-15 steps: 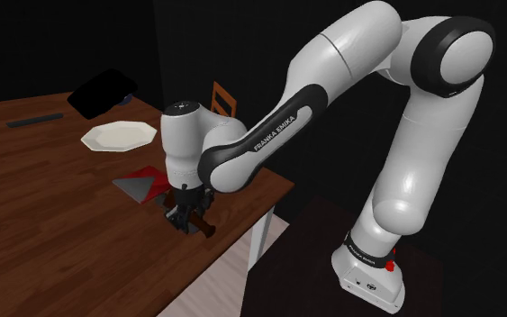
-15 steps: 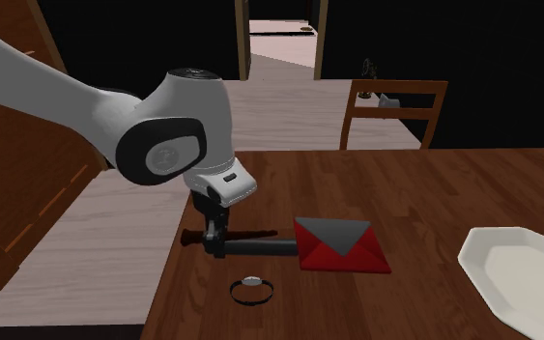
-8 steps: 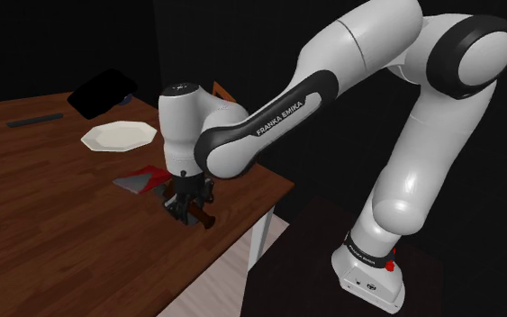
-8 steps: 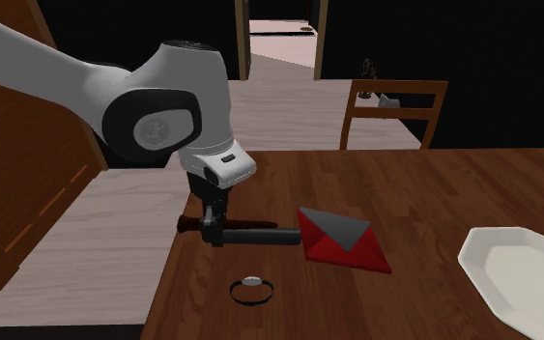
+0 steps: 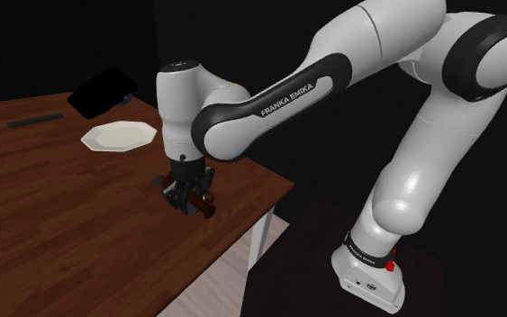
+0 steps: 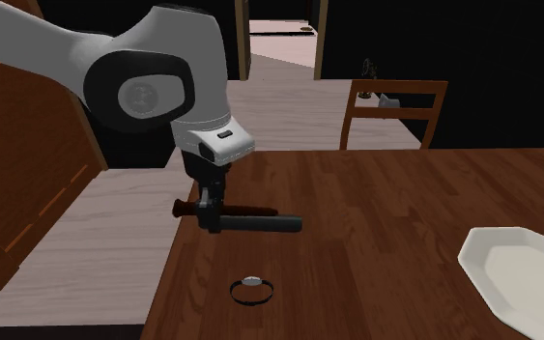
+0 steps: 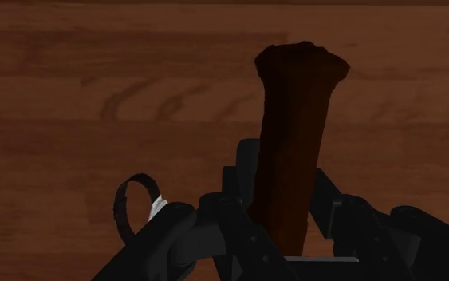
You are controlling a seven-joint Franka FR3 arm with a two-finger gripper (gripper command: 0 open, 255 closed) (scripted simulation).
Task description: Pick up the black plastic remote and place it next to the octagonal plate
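Lifted since a second ago, the end effector [image 6: 210, 218] now stands higher over the desk [image 6: 405, 198], and the remote [image 6: 260, 224] has been carried up with it; the arm [image 5: 404, 135] has been raised as well.

In the second exterior view, taken from left to right, the end effector is met first, clamped on the remote near one end. The long dark body is held about level and runs off toward that view's right, with only a short reddish-brown stub left out on the other side. A small dark ring [image 6: 252, 289] lies on the desk nearer the camera, and well apart at the far right the white eight-sided plate [image 6: 526, 280] is cut off by the picture's edge. The remote's long axis is thus laid roughly along the way it must be carried. The plate lies toward that view's lower right, so a sideways carry over the desk is judged to be needed, with little turning of the wrist.

In the shoulder view the order is reversed. The plate [image 5: 119, 136] is seen whole at the left, with bare desk [image 5: 53, 207] around it where the remote could be set down, and the end effector [image 5: 186, 196] hangs in the middle, well apart from it.

What neither outer view makes plain is given by the wrist view — the end effector [image 7: 282, 203] is pressed against both long sides of the remote [image 7: 294, 136], with the ring [image 7: 133, 206] just beside it on the desk below. The clearance under the remote is better judged from the second exterior view.
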